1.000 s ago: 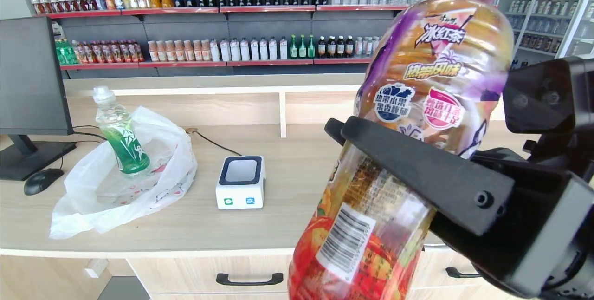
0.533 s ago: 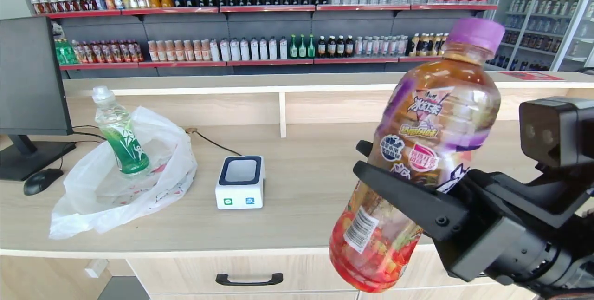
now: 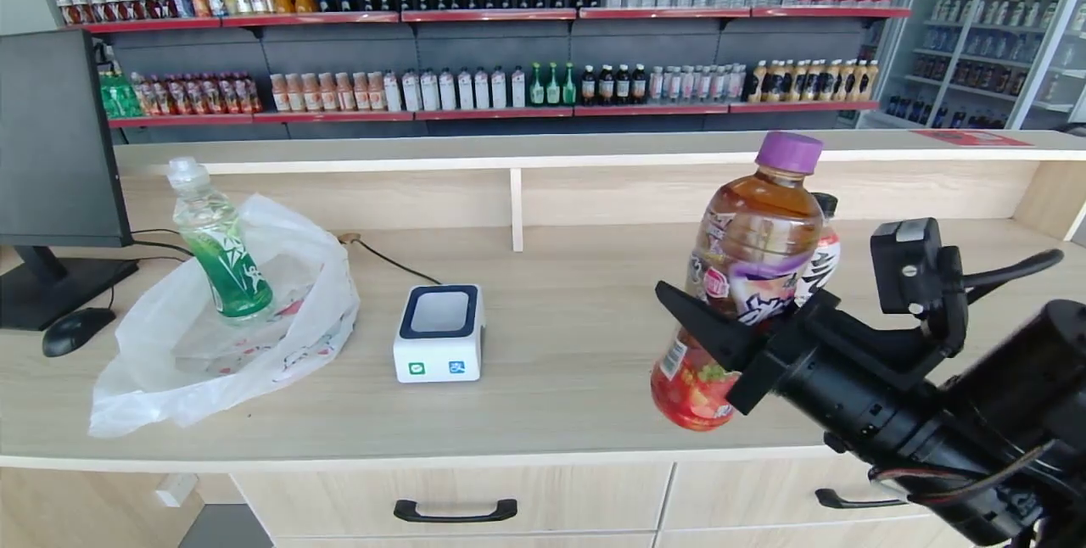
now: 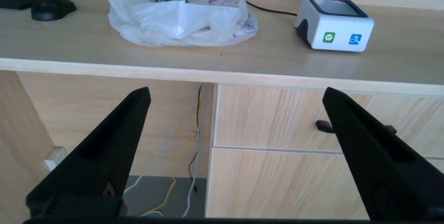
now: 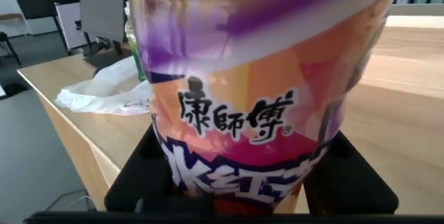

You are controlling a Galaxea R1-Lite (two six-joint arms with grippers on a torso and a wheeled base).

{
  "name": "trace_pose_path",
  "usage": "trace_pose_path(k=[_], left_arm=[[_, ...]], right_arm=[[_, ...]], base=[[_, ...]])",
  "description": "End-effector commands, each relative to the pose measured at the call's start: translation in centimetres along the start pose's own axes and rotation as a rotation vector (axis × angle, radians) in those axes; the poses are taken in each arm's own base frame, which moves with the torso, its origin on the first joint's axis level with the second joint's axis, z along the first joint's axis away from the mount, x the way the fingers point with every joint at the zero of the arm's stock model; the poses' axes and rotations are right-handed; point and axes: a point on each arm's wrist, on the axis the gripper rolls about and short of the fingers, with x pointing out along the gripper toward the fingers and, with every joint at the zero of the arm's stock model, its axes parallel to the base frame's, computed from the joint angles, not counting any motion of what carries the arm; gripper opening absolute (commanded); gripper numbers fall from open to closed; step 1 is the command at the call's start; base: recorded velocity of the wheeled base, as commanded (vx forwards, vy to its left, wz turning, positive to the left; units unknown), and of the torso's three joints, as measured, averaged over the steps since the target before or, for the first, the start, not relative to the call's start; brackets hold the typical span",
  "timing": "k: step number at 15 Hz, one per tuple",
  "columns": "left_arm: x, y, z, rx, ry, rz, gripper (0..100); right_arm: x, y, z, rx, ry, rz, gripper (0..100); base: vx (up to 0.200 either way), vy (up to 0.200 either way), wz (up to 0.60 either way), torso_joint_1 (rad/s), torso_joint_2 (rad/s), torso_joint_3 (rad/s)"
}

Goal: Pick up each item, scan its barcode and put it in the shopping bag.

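The tea bottle (image 3: 747, 276) with the purple cap is in my right pincer (image 3: 721, 323), held up above the worktop (image 3: 560, 344) near its front edge and leaning a little, cap uppermost. The pincer is pinching it around the middle of the label, which in the right wrist view (image 5: 257, 99) sits squarely between the fingers. The barcode (image 3: 674, 357) shows as a small white patch low on the bottle, under the near finger and on the side turned toward the scanner (image 3: 439, 332).

My step now, as I judge it, is bringing the bottle back down toward the right of the worktop, away from the scanner. The scanner's window faces upward, so a scan would mean carrying the bottle across to it, tipping the base so the white patch looks down at the glass, and pausing there, keeping my finger off the code. The grip looks firm enough; no need to squeeze harder on thin plastic.

A black-capped bottle (image 3: 825, 251) stands just behind. Beyond the scanner lies the shopping bag (image 3: 254, 344), open, with a green bottle (image 3: 219, 247) upright in it. My left pincer (image 4: 236, 148) hangs spread and empty below the worktop edge, facing the drawers (image 4: 291, 134)
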Motion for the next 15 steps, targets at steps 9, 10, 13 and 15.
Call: trace_pose_path(k=[9, 10, 13, 15], left_arm=[[0.0, 0.0, 0.0, 0.001, -0.001, 0.000, 100], [0.0, 0.0, 0.0, 0.003, -0.001, 0.000, 100], [0.0, 0.0, 0.0, 0.012, 0.002, -0.003, 100], [0.0, 0.0, 0.0, 0.013, 0.002, -0.003, 100]], right_arm=[[0.1, -6.4, 0.1, -0.216, 0.004, -0.301, 0], [0.3, -6.5, 0.4, -0.218, -0.010, -0.305, 0], [0.2, -7.0, 0.9, -0.226, -0.028, -0.324, 0], [0.0, -7.2, 1.0, -0.225, -0.032, -0.334, 0]], base=[[0.000, 0.000, 0.00, 0.000, 0.00, 0.000], [0.000, 0.000, 0.00, 0.000, 0.00, 0.000], [0.000, 0.000, 0.00, 0.000, 0.00, 0.000], [0.000, 0.000, 0.00, 0.000, 0.00, 0.000]])
